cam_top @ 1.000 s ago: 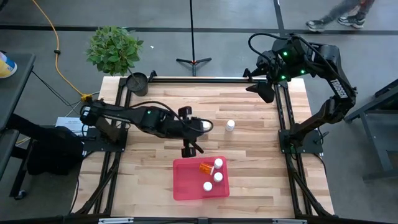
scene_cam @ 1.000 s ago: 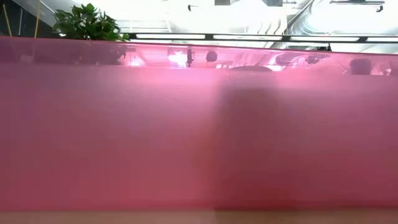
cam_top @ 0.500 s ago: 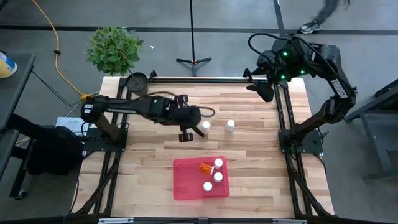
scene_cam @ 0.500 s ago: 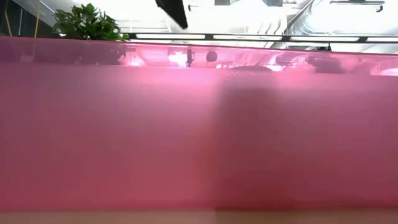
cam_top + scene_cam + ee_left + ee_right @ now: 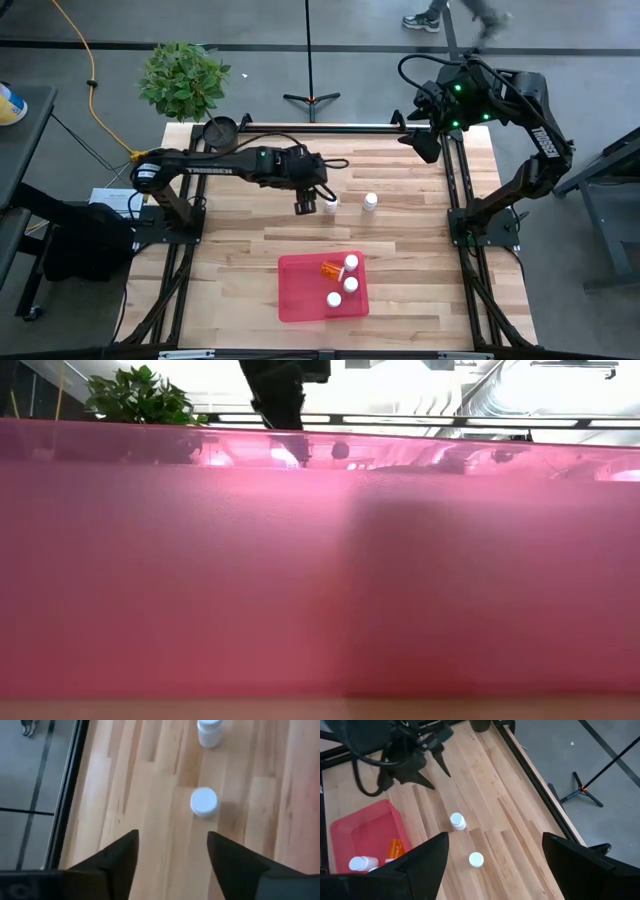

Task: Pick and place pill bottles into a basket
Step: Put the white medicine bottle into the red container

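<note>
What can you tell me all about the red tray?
The red tray is a flat, shallow rectangle with rounded corners and a low rim, and it looks like see-through red plastic. It lies flat on the wooden table, near the front edge, a little right of the middle. Inside, at its right end, are three small white bottles and one orange bottle lying on its side. No gripper touches it.

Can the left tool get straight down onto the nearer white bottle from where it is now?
Probably yes: the left tool hovers open beside that white bottle, with bare table around it and the second bottle standing apart.
</note>
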